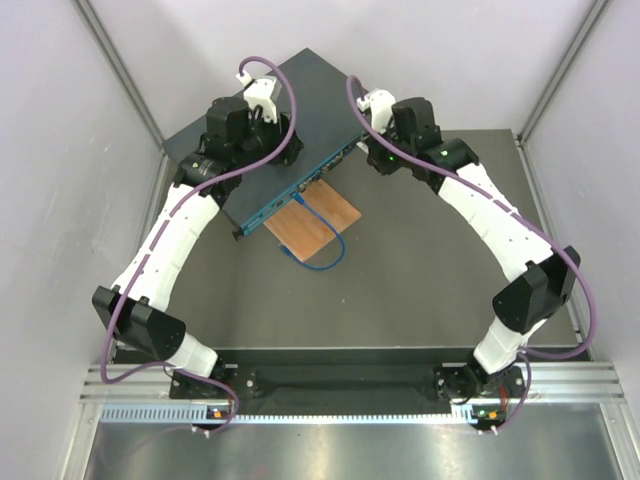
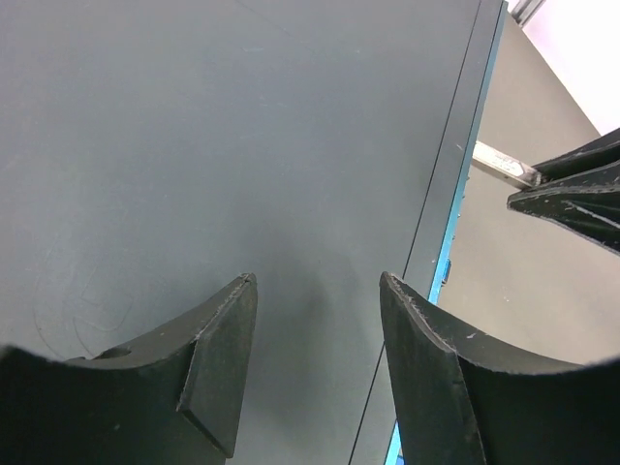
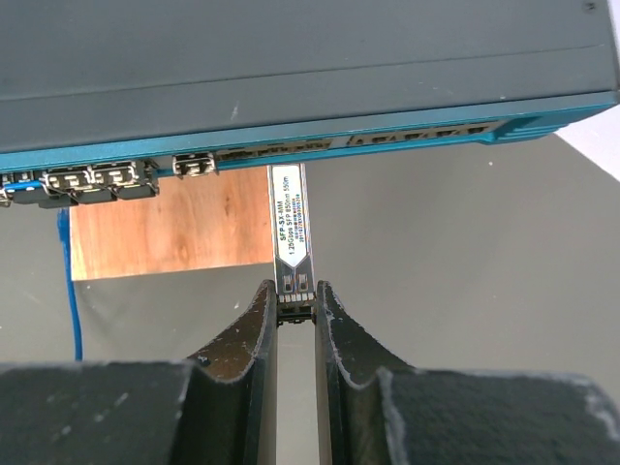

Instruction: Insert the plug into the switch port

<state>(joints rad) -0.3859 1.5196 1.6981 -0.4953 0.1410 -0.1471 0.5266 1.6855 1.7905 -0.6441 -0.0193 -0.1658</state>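
Right wrist view: far end of the plug (image 3: 289, 228) hidden at the switch (image 3: 291, 77) face at 12 o'clock, seating depth indeterminable; switch cut off at 9 and 12 o'clock; blue cable (image 3: 70, 281) lost at 8 o'clock.

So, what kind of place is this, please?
Probably a robot test cell in a lab: plain white panels on metal posts enclose a dark table, two arms are bolted to a black base plate, and a network switch is raised well above the table.

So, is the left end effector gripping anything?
No, the left end effector sits over the switch, jaws apart with nothing between them.
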